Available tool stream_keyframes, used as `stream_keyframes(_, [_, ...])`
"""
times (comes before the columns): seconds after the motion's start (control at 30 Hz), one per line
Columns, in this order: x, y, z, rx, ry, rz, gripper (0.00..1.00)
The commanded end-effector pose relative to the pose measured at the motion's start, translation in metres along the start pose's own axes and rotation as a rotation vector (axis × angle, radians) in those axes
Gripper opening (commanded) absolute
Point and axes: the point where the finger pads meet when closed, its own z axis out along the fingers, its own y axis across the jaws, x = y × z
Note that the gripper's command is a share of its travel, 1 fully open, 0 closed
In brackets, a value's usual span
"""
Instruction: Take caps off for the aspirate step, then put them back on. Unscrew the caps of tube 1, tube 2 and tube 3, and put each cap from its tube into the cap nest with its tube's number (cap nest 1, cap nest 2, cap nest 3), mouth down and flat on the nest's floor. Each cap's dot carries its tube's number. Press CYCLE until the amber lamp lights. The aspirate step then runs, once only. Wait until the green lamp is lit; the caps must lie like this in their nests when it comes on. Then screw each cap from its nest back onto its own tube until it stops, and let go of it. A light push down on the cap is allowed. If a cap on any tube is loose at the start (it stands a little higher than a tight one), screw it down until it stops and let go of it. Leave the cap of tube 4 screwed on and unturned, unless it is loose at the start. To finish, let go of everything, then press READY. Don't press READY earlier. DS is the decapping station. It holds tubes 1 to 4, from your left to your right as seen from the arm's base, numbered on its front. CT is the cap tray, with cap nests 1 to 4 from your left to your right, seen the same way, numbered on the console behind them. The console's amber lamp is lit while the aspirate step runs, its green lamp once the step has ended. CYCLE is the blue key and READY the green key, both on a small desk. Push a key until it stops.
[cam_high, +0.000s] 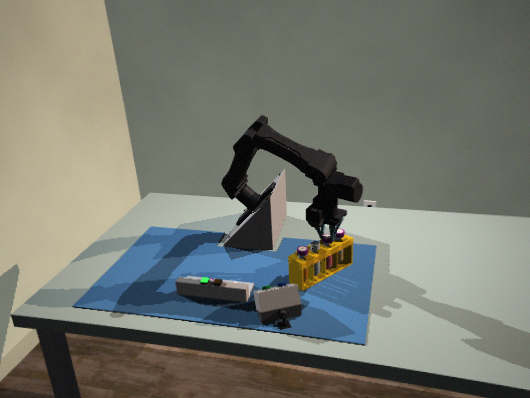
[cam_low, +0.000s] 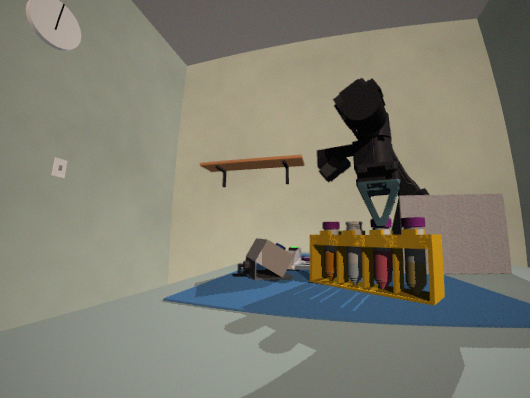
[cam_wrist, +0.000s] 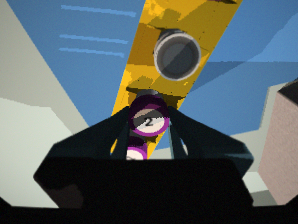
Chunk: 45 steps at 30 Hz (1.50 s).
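Observation:
The yellow decapping station (cam_high: 320, 260) stands on the blue mat with four tubes. My gripper (cam_low: 381, 220) reaches down from above and is shut on the purple cap marked 2 (cam_wrist: 148, 120), which sits on tube 2 about level with the other caps. The cap of tube 1 (cam_low: 413, 222) is next to it and shows below the fingers in the wrist view (cam_wrist: 135, 152). Tube 3 (cam_wrist: 177, 52) stands open with no cap, also in the exterior view (cam_low: 353, 226). Tube 4 (cam_low: 331, 226) has its purple cap on.
A long grey console (cam_high: 212, 287) with a bright green light (cam_high: 204, 280) lies in front of the station; its nests are hidden. A small grey desk with the keys (cam_high: 277, 300) stands beside it. A tall grey wedge (cam_high: 260, 220) stands behind the station.

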Motion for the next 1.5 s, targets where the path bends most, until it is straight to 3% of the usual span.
stream_keyframes(0.0, [-0.002, 0.0022, -0.0065, -0.018, -0.005, 0.206, 0.0])
stream_keyframes(0.07, [-0.0019, 0.0022, -0.0064, -0.019, -0.004, 0.297, 0.0])
stream_keyframes(0.3, [-0.0019, 0.0022, -0.0064, -0.019, -0.004, 0.297, 0.0])
stream_keyframes(0.33, [-0.0019, 0.0022, -0.0064, -0.019, -0.004, 0.297, 0.49])
stream_keyframes(0.73, [-0.0019, 0.0023, -0.0064, -0.019, -0.004, 0.297, 0.49])
stream_keyframes(0.9, [-0.0019, 0.0022, -0.0069, -0.017, -0.008, -0.106, 0.49])
stream_keyframes(0.97, [-0.0019, 0.0023, -0.0069, -0.017, -0.009, -0.203, 0.49])
stream_keyframes(1.07, [-0.0019, 0.0022, -0.0069, -0.017, -0.009, -0.203, 0.49])
stream_keyframes(1.17, [-0.0019, 0.0023, -0.0069, -0.016, -0.011, -0.448, 0.49])
stream_keyframes(1.27, [-0.0019, 0.0023, -0.0069, -0.016, -0.011, -0.537, 0.49])
stream_keyframes(1.47, [-0.0019, 0.0023, -0.0069, -0.014, -0.014, -0.87, 0.49])
